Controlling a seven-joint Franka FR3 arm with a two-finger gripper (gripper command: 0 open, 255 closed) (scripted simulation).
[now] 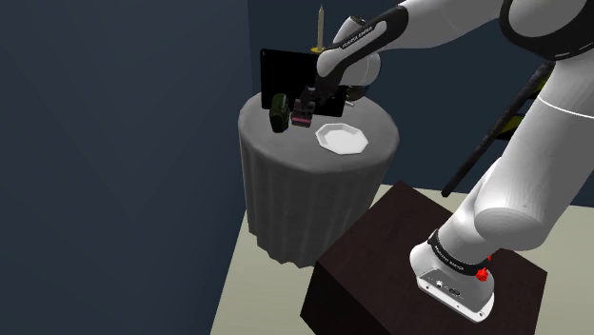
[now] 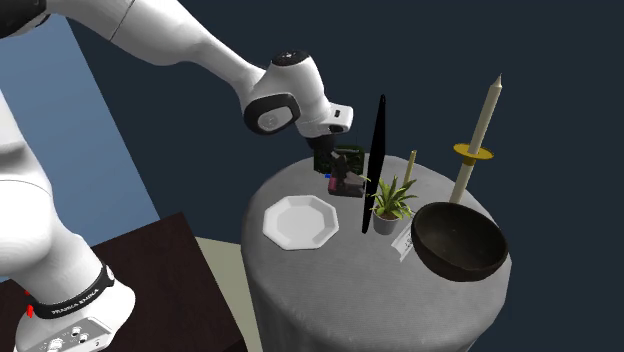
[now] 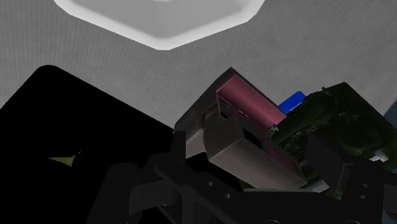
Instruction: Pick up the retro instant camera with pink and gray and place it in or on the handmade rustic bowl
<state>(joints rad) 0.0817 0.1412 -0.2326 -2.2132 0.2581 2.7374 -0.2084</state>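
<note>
Black tool [image 1: 306, 99] sits over the one pink-and-grey instant camera [image 3: 251, 137] on the round grey-draped table [image 1: 314, 190], grip state can't tell; one dark round bowl [image 2: 458, 245] and one white octagonal plate [image 2: 297, 221] stand apart from it.

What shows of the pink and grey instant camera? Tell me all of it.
The camera is a small boxy body, part grey and part pink, with dark recesses. It sits on the round grey-draped table, close beside a dark green object, in front of the black panel and near the white plate. The gripper is down over it.
</note>
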